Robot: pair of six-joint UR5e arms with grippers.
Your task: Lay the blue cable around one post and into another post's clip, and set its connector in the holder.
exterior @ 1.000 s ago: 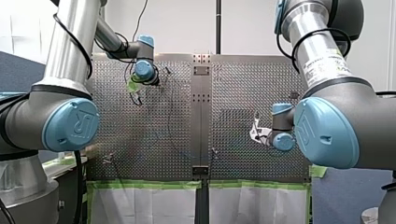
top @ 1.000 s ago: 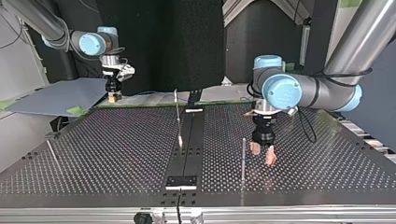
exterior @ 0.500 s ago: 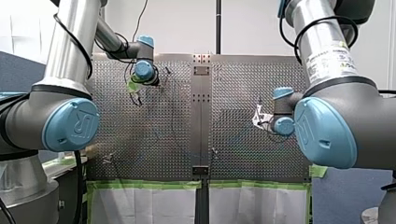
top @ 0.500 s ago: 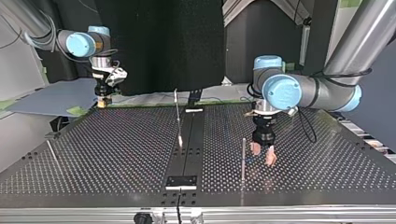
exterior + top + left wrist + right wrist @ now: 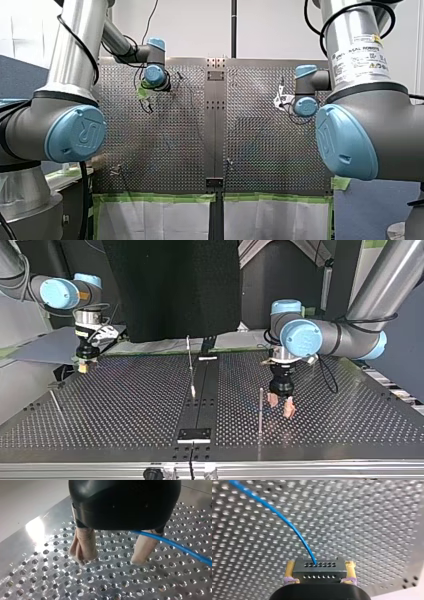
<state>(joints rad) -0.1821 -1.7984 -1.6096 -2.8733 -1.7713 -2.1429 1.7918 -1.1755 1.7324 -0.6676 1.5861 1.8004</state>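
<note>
In the right wrist view my right gripper [image 5: 320, 564] is shut on a dark grey connector [image 5: 319, 570], gripped between its yellow pads [image 5: 291, 572]. The blue cable [image 5: 287, 522] leaves the connector's top and curves away over the perforated plate. At the top view's left this gripper [image 5: 83, 366] hangs just above the table's far edge. My left gripper [image 5: 112, 555] stands open close over the plate, and its beige pads [image 5: 83, 547] hold nothing. The cable [image 5: 177, 547] runs past one of its fingers. In the top view it [image 5: 281, 407] is beside a thin upright post [image 5: 260, 410].
A tilted post [image 5: 190, 367] stands near the centre strip, and another post [image 5: 56, 402] leans at the top view's left. A small dark plate [image 5: 194, 434] sits on the centre strip near the front edge. A grey board [image 5: 45, 347] lies beyond the table.
My right arm has carried the connector to the left in the top view, toward the table's corner, and farther up the plate in the front view. My left gripper has stayed put.
</note>
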